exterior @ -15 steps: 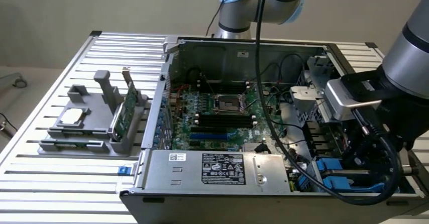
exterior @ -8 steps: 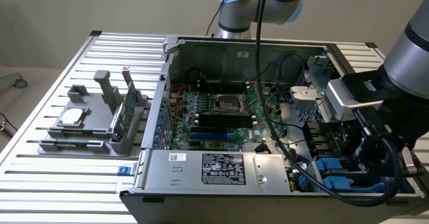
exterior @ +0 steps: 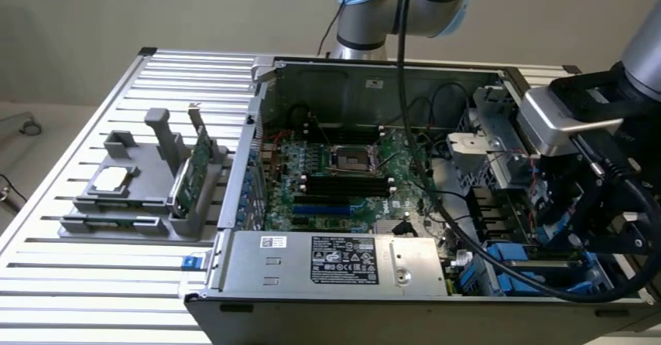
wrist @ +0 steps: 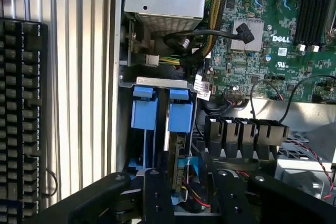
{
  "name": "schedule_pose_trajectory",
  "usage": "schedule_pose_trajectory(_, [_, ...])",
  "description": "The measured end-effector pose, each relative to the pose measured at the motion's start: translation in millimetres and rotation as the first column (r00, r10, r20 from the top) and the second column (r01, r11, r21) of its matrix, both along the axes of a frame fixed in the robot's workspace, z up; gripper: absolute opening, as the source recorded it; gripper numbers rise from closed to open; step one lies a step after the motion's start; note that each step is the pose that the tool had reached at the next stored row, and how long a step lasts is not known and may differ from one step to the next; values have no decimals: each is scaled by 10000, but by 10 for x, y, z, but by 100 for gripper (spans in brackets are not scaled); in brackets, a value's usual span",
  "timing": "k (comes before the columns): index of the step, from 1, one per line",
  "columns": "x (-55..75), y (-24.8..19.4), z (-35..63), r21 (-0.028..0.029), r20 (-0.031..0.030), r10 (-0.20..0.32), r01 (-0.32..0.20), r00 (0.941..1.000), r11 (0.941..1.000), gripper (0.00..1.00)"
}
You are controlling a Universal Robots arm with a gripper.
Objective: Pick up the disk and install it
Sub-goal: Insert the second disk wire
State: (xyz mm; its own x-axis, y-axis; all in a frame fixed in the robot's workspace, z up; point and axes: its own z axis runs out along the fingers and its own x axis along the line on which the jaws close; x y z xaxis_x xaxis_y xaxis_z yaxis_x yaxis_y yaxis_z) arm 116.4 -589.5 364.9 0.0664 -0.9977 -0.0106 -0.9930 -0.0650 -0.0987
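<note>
The disk [wrist: 177, 153] stands on edge in the drive bay of the open computer case [exterior: 341, 74].
The case sits on the desk [exterior: 104, 283], with the bay in its near corner at the exterior view's right. The gripper [wrist: 191, 192] hangs over the bay, jaws apart astride the disk, not clamping it.

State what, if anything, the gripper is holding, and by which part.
Nothing is held. The gripper has its jaws apart over the disk, which stands on edge in the drive bay.
</note>
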Motion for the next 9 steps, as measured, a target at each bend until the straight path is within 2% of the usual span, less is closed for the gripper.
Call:
schedule_pose_trajectory(1, [5,-1,3,31,0,0,0,10000,10000,35])
schedule_pose_trajectory(3, [18,-3,4,124,0,2,-2,10000,9999,22])
schedule_pose_trajectory(4, [28,-4,4,178,0,6,-6,10000,9998,22])
schedule_pose_trajectory(5, [38,-5,4,234,0,13,-13,10000,9997,11])
schedule_pose_trajectory(9, [71,-10,-1,467,1,60,-60,10000,9989,11])
